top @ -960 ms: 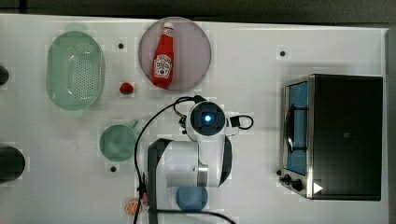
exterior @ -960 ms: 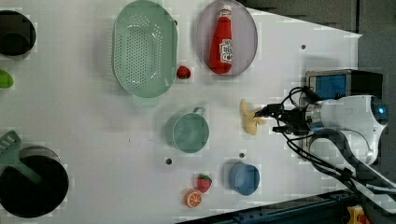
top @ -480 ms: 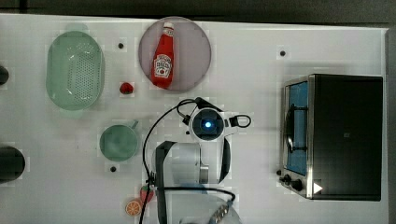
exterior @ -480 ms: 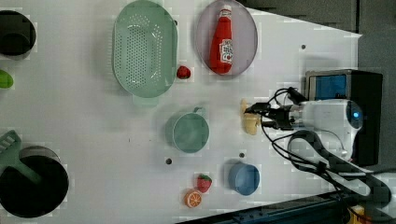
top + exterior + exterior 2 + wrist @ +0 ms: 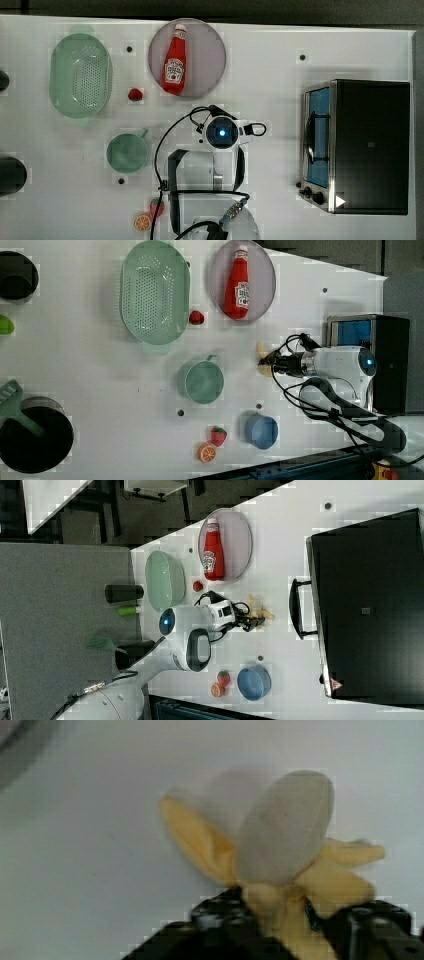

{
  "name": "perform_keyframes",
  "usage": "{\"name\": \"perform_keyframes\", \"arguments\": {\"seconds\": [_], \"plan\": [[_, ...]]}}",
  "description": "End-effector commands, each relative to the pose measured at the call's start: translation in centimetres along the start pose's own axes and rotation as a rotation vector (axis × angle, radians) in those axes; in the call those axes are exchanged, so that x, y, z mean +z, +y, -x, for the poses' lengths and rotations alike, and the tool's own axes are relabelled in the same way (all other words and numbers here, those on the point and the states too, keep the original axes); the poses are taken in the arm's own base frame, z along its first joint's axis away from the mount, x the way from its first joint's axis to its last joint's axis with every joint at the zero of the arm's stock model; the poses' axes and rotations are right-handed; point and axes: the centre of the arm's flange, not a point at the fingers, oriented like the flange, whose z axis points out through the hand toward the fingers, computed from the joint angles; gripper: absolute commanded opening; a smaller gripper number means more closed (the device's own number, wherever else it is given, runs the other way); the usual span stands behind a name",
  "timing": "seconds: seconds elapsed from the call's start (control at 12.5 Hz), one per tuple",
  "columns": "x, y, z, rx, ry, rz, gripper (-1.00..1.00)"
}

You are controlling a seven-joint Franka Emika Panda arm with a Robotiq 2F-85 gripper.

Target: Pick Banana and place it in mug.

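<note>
In the wrist view we see the gripper [image 5: 285,920] with its dark fingers [image 5: 220,920] on either side of the half-peeled banana [image 5: 285,840], closed against its yellow base as it lies on the white table [image 5: 75,870]. The left view places the banana [image 5: 263,359] at three o'clock from the pale green mug [image 5: 202,382], well apart. In the top view the arm [image 5: 220,132] covers the banana, with the mug [image 5: 127,152] at nine o'clock
</note>
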Motion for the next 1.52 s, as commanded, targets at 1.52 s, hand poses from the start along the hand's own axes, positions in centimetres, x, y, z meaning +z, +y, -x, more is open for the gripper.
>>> {"name": "perform_keyframes", "arguments": {"seconds": [1.52], "plan": [[-35.7, -1.9, 5.9, 0.035, 0.002, 0.014, -0.26]]}}
